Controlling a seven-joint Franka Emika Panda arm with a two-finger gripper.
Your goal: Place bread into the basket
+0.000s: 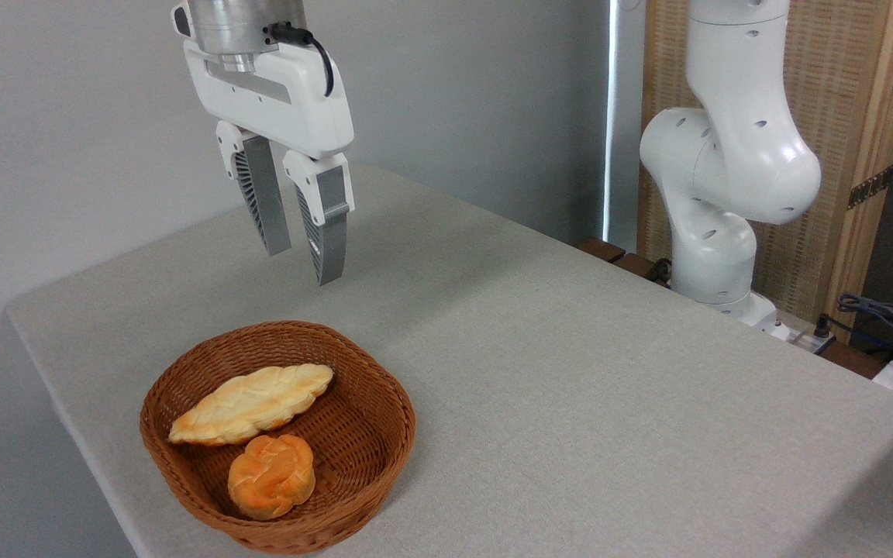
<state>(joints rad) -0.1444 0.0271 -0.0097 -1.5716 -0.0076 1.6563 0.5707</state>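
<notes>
The bread (271,475), a small round golden-orange bun with a lobed top, lies inside the basket (380,403) near its front wall. That basket is round brown wicker with low sides and sits at the table's front left. My gripper (303,263) hangs well above the table, behind and above the basket's far rim. Its two grey fingers (329,236) point down, stand apart and hold nothing.
A long pale braided loaf (253,403) lies in the basket behind the bun. The arm's white base (725,201) stands at the table's far right edge, with cables (880,314) beside it. The grey table (570,387) ends close to the basket's left and front.
</notes>
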